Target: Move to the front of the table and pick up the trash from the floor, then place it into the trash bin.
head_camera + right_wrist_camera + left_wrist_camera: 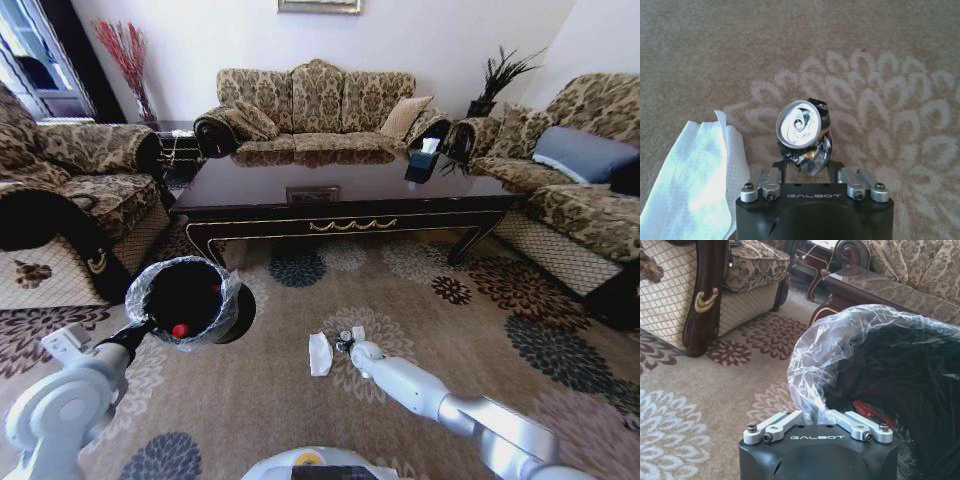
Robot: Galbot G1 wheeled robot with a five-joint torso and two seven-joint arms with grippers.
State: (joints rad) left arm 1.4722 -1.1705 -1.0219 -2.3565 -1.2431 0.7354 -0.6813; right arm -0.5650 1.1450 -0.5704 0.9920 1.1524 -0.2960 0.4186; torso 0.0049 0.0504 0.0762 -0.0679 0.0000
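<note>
The right end effector (805,167) is low over the floor (470,350) in front of the desk (340,190), closing on a crushed can (802,135) whose shiny round end faces the wrist camera. Just beside it on the carpet lies a white tissue (320,353), flat and creased, apart from the can. The left end effector (816,417) grips the liner-wrapped rim of the bin (187,297), holding it tilted with its mouth upward; something red (180,330) already lies inside. The step in hand looks like lifting the can and carrying it to the bin. To do it well, the right arm should rise straight off the carpet first, so the can does not drag or snag the tissue edge, and keep a firm pinch, since crumpled metal can slip or twist. The can should pass over the crinkly liner rim, not into it, and be let go only once it sits well within the mouth. The left arm should hold the bin steady and tilted, as a shifting rim could knock the can loose. The tissue is left to collect.
</note>
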